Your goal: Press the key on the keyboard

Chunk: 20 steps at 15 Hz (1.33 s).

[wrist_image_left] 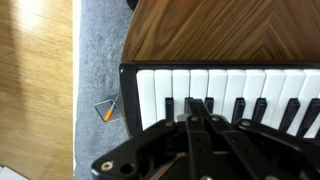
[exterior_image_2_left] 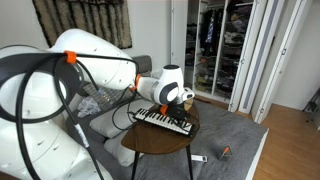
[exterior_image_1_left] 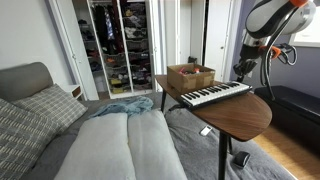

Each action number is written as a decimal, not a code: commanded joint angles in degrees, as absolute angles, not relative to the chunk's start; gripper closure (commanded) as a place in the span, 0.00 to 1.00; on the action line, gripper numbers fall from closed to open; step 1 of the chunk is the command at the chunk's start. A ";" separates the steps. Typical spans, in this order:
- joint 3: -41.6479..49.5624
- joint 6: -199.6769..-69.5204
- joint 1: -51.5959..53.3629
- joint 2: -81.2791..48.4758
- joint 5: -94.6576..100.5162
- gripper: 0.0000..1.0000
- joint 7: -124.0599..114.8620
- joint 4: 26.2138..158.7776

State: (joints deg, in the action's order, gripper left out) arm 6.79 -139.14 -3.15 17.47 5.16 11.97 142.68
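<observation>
The keyboard (exterior_image_1_left: 215, 94) is a slim piano-style one with white and black keys. It lies on a round wooden table (exterior_image_1_left: 240, 118), in front of a brown cardboard box (exterior_image_1_left: 190, 76). It shows in both exterior views (exterior_image_2_left: 160, 119). My gripper (wrist_image_left: 196, 104) is shut and empty, its fingers pressed together. In the wrist view the tips sit right over the keys (wrist_image_left: 250, 85) near the keyboard's end, by a black key. I cannot tell whether they touch it. In the exterior views the gripper (exterior_image_1_left: 244, 68) (exterior_image_2_left: 184, 100) hangs just above the keyboard's end.
A grey sofa bed with pillows (exterior_image_1_left: 110, 140) stands against the table. An open closet (exterior_image_1_left: 120, 40) is behind. A small orange and white object (wrist_image_left: 106, 111) lies on the grey rug next to the table edge (wrist_image_left: 200, 30). My arm (exterior_image_2_left: 60, 90) fills the foreground.
</observation>
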 commanded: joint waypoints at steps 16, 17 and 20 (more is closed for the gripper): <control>6.14 -137.31 -4.65 23.23 6.48 0.00 10.50 142.76; 6.11 -137.16 -4.67 23.37 6.45 0.00 10.42 142.69; 6.69 -138.46 -4.04 21.95 5.20 0.00 11.20 142.21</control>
